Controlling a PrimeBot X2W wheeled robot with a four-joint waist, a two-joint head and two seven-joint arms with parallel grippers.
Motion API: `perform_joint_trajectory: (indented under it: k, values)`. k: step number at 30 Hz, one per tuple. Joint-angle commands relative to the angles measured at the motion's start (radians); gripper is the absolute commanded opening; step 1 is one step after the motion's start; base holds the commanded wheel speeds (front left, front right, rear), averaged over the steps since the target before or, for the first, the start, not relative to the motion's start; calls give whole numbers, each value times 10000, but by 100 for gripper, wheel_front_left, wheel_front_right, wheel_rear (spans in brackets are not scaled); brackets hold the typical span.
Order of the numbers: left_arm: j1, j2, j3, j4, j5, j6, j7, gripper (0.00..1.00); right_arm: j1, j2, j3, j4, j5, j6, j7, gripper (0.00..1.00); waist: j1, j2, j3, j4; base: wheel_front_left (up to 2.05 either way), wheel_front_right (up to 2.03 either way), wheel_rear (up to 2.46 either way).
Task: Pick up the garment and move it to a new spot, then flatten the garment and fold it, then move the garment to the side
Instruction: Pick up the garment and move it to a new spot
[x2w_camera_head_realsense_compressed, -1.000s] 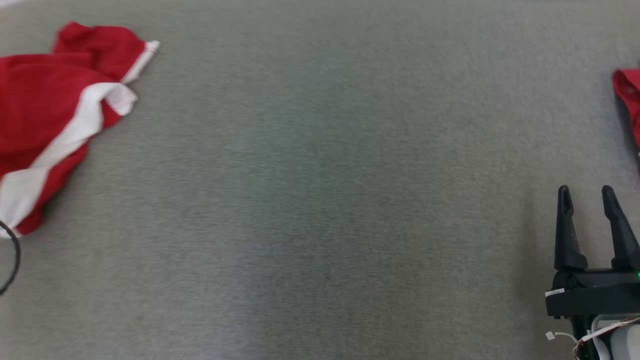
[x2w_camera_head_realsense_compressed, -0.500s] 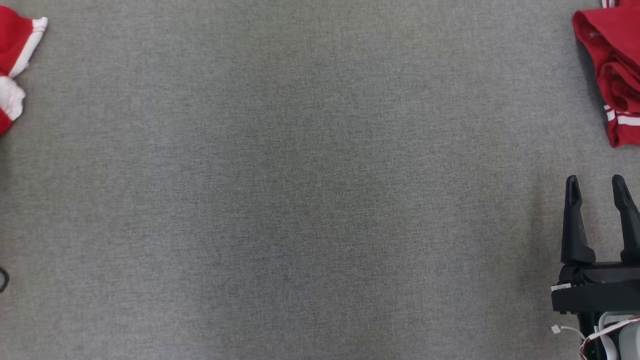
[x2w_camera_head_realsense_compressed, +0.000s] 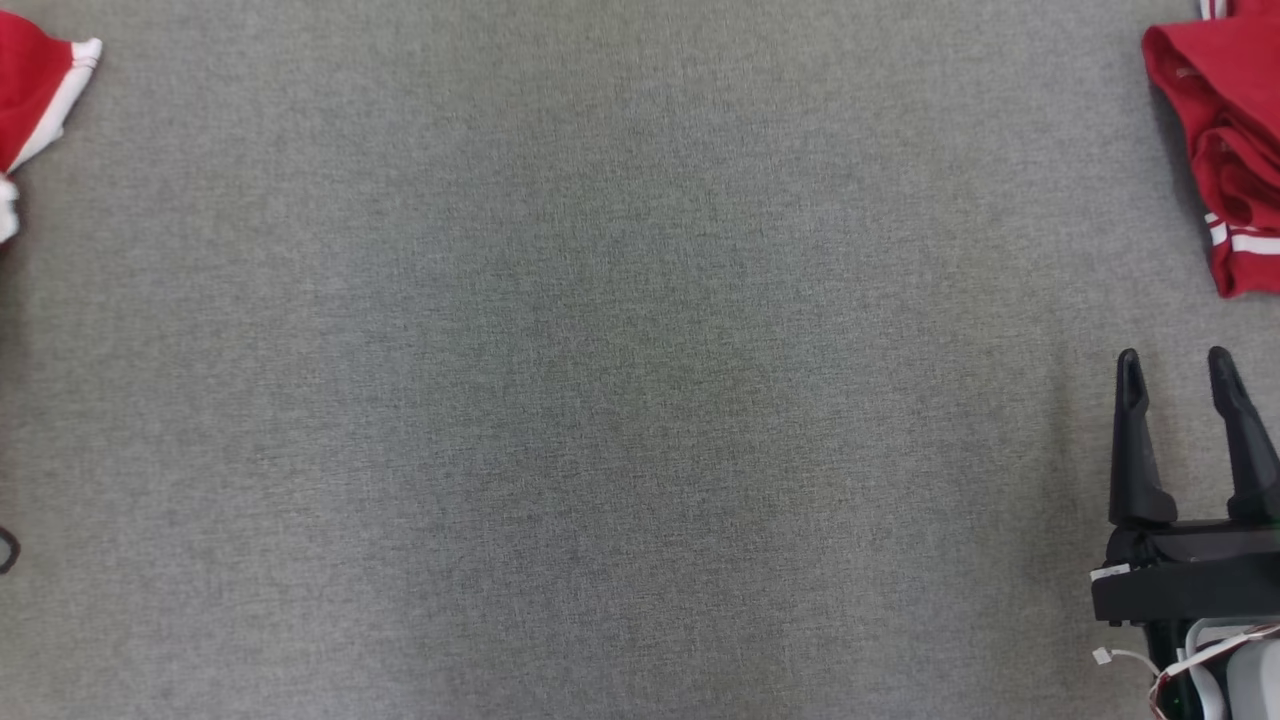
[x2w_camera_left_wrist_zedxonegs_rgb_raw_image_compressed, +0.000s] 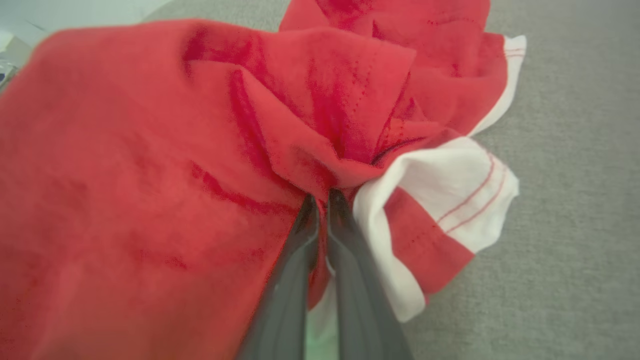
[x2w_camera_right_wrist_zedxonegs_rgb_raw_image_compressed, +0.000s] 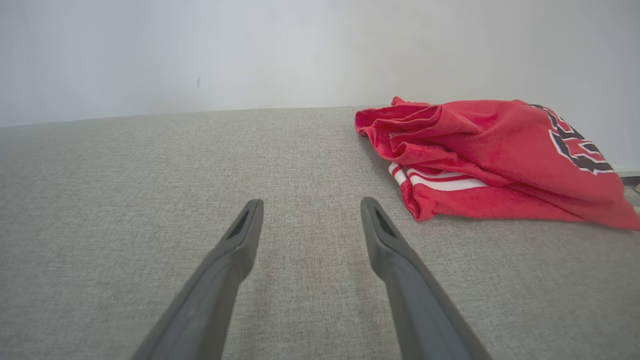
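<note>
In the head view the grey cloth surface (x2w_camera_head_realsense_compressed: 620, 380) spreads wide. A second red garment (x2w_camera_head_realsense_compressed: 1225, 130) is bunched at 2 o'clock above the right gripper (x2w_camera_head_realsense_compressed: 1172, 365), which stands spread and empty at 4 o'clock, while the red-and-white garment (x2w_camera_head_realsense_compressed: 30, 90) peeks in at 10 o'clock, showing a little less of its white band than half a second ago. In the left wrist view the left gripper (x2w_camera_left_wrist_zedxonegs_rgb_raw_image_compressed: 320, 197) is pinched tight on a fold of that garment, with red cloth heaped from 9 to 12 o'clock and the white-banded hem at 3 o'clock. In the right wrist view the second red garment lies at 2 o'clock, apart from the spread fingers (x2w_camera_right_wrist_zedxonegs_rgb_raw_image_compressed: 220, 280).
</note>
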Motion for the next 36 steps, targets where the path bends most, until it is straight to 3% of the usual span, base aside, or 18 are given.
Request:
perform_joint_trajectory:
  k: [1, 11, 16, 19, 25, 36]
  values:
    - [-145, 43, -129, -41, 49, 20, -324, 0, -71, -3, 37, 48, 43, -26, -35, 100, 0, 0, -108, 35, 0, 0, 0]
    - [-799, 305, -795, -680, -136, 21, -2426, 0, -74, 197, 401, 784, 314, -26, -324, 100, 0, 0, -1211, 199, 0, 0, 0]
    - [-1295, 274, -1018, -1252, 269, 56, -3759, 0, -26, 371, 609, 1297, 477, -27, -454, 100, 0, 0, -1992, 111, 0, 0, 0]
    - [-1481, 194, -1267, -1734, 638, 88, -4047, 0, 92, 527, 707, 1607, 566, -27, -536, 100, 0, 0, -2457, -68, 0, 0, 0]
    - [-1823, -329, -1737, -3500, 839, 203, -3635, 0, 357, 817, 776, 2212, 835, -27, -599, 100, 0, 0, -3389, -892, 0, 0, 0]
    - [-1646, -2237, -2402, -5962, 312, 846, -2559, 0, 722, 1058, 615, 2285, 1081, -27, -604, 100, 0, 0, -3958, -2396, 0, 0, 0]
